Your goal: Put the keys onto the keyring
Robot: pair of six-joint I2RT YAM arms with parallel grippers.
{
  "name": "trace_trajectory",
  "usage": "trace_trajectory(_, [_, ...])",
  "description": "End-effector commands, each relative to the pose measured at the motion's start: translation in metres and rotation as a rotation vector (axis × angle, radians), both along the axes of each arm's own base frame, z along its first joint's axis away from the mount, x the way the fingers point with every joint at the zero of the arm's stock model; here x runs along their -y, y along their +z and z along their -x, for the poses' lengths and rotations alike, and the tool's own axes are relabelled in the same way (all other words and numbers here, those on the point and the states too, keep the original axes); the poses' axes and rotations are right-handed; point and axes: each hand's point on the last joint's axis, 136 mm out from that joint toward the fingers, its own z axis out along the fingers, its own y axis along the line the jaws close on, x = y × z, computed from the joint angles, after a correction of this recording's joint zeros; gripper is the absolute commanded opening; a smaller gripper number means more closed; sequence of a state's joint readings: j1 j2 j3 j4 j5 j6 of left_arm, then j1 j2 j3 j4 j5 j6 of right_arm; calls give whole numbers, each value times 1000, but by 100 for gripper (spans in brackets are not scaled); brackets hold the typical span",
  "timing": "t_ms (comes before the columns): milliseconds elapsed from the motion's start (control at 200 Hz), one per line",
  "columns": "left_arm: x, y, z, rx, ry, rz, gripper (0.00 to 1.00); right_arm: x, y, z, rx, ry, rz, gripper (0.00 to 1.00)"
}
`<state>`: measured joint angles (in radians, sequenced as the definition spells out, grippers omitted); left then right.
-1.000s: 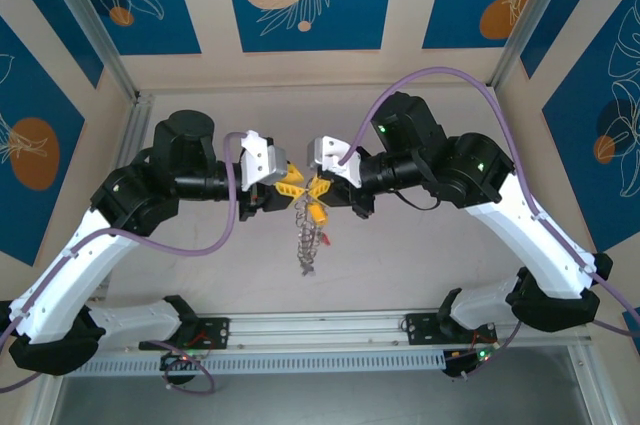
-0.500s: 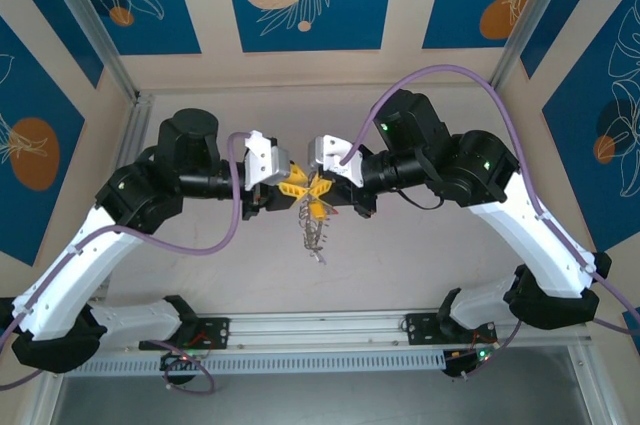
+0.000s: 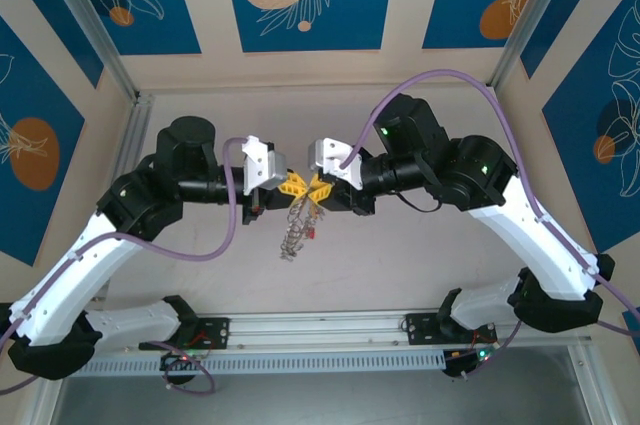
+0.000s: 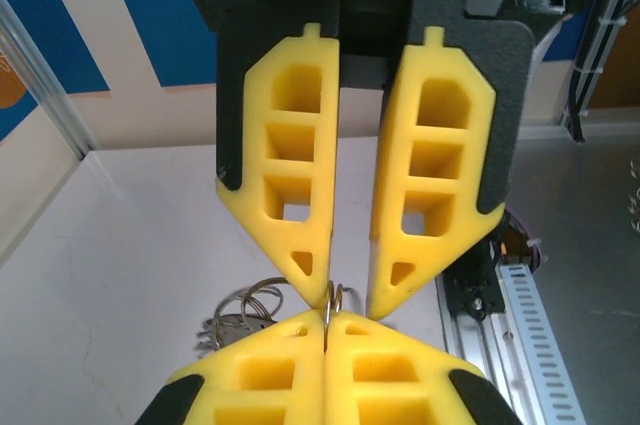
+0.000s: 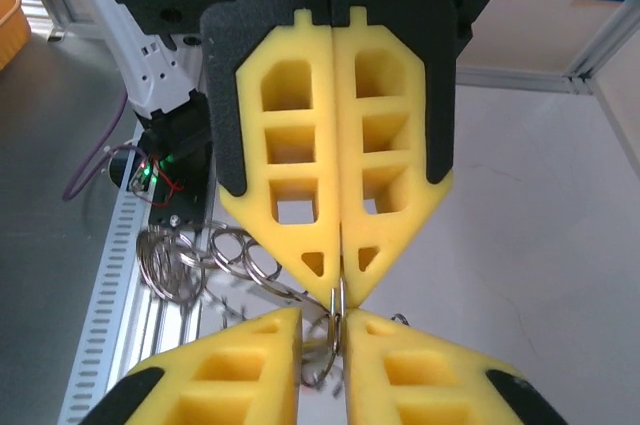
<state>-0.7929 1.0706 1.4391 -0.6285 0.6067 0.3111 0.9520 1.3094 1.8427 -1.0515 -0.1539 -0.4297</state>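
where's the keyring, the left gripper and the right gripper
keyring (image 3: pixel 292 229): top external view, on the middle of its hanging cluster of loops.
left gripper (image 4: pixel 325 317): left wrist view, where its shut yellow fingertips meet.
right gripper (image 5: pixel 325 313): right wrist view, the gap between its yellow fingertips.

From above, you can't tell the keys (image 3: pixel 314 233) apart among the dangling keyring (image 3: pixel 290 237) loops: they are too small. Its top is hidden where the left gripper (image 3: pixel 296 186) and right gripper (image 3: pixel 318 188) meet. On both wrist cameras the bottom edge cuts off the near fingers, which cover much of the keyring. Its nearest loops blur on the right wrist.
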Motion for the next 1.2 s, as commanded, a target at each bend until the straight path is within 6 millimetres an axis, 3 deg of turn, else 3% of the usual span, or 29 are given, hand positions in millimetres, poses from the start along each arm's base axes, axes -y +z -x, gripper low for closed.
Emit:
trace_trajectory(0, [0, 30, 4, 19, -13, 137, 0, 0, 16, 7, 28, 15, -92, 17])
trace_trajectory(395, [-4, 52, 12, -26, -37, 302, 0, 3, 7, 4, 12, -10, -130, 11])
trace_trajectory(725, [-6, 62, 11, -27, -49, 370, 0, 13, 11, 8, -9, -24, -194, 27])
trace_trajectory(950, [-5, 66, 13, -52, -85, 436, 0, 15, 22, 8, -5, -15, -277, 15])
trace_trajectory(1196, [-6, 69, 15, -66, -108, 478, 0, 13, 18, 1, -42, -27, -288, 12])
